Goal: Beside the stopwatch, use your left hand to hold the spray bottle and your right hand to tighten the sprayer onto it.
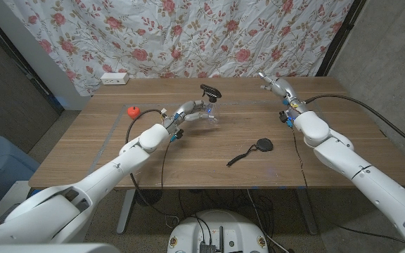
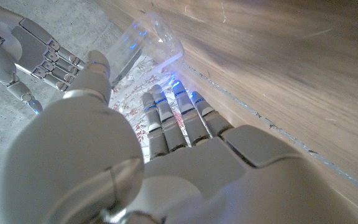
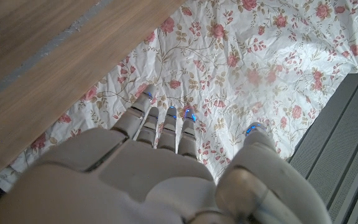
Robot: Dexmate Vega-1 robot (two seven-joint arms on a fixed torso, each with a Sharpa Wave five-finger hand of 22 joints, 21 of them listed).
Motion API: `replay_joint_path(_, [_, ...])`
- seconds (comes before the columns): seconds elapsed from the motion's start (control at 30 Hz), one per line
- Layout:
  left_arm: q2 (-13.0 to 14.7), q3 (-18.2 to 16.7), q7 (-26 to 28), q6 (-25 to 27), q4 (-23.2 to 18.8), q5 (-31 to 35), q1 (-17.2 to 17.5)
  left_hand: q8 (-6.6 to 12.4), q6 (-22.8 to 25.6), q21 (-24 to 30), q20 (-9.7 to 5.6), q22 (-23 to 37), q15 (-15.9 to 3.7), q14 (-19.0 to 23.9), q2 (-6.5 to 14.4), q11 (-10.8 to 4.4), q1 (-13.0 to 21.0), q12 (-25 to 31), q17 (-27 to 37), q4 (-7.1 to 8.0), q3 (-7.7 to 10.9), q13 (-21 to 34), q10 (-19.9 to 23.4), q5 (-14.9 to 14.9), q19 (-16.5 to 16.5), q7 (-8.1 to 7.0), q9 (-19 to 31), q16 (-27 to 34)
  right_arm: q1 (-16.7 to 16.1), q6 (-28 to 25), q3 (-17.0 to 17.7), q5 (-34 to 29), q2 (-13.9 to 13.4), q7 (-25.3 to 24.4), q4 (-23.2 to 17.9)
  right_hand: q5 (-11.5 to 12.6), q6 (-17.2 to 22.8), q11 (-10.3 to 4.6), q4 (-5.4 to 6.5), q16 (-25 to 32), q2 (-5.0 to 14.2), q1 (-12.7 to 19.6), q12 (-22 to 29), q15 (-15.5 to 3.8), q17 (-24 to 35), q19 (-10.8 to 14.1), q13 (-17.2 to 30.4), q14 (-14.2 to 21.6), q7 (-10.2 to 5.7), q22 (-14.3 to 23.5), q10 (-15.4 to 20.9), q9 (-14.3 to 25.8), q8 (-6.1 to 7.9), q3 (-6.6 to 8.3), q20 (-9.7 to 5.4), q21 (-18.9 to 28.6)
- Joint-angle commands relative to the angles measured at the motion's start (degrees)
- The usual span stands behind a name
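Note:
A clear spray bottle (image 1: 210, 116) with a black sprayer (image 1: 209, 90) on top stands at the table's back middle. My left hand (image 1: 190, 111) holds it at the body, with the thumb (image 2: 97, 62) on one side and the fingers (image 2: 174, 106) on the other side of the clear bottle (image 2: 149, 38). The black stopwatch (image 1: 264, 145) lies to the front right of the bottle, its cord (image 1: 239, 157) trailing toward the front. My right hand (image 1: 275, 86) hangs over the table's back right, well away from the sprayer, with its fingers (image 3: 166, 127) spread and nothing in them.
A small red object (image 1: 133, 111) sits left of the bottle. A white power strip (image 1: 114, 79) lies at the back left edge. The flowered curtain (image 1: 188, 35) hangs behind the table. A taped line (image 1: 111, 144) runs along the left side.

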Motion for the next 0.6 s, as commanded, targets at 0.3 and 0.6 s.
replay_joint_path(0.3, [-1.33,0.84,1.04,0.66,1.66,-0.74,0.51,7.33,2.31,-0.22,0.58,0.13,-7.69,-1.6,1.43,-0.89,2.12,0.14,-0.33,0.55,0.09,-0.86,-0.16,0.19,-1.48,-3.04,0.27,-0.61,1.43,6.78,-1.2,7.81,5.29,3.1,10.37,0.07,-0.71,-0.2,0.52,-0.1,0.37,-1.9,0.14,-0.51,0.07,-1.59,0.03,-0.68,-0.56,0.13,-0.32,0.13,-0.35,-0.18,-0.14,-0.19])
replay_joint_path(0.6, [-0.98,0.96,1.62,1.92,0.39,-0.66,1.35,5.87,2.08,-0.29,1.56,0.12,-7.36,-2.74,1.26,-1.04,1.86,0.13,-0.57,0.71,-0.12,-1.7,-1.08,0.16,-2.8,-3.18,0.3,-0.77,1.78,8.81,-1.52,10.1,6.79,4.4,13.41,0.12,-2.01,-0.48,0.82,-0.34,0.7,-3.0,-0.11,-0.62,-0.06,-2.78,-0.09,-1.62,-0.69,0.1,-1.24,0.09,-0.69,-0.38,-0.13,-0.26])
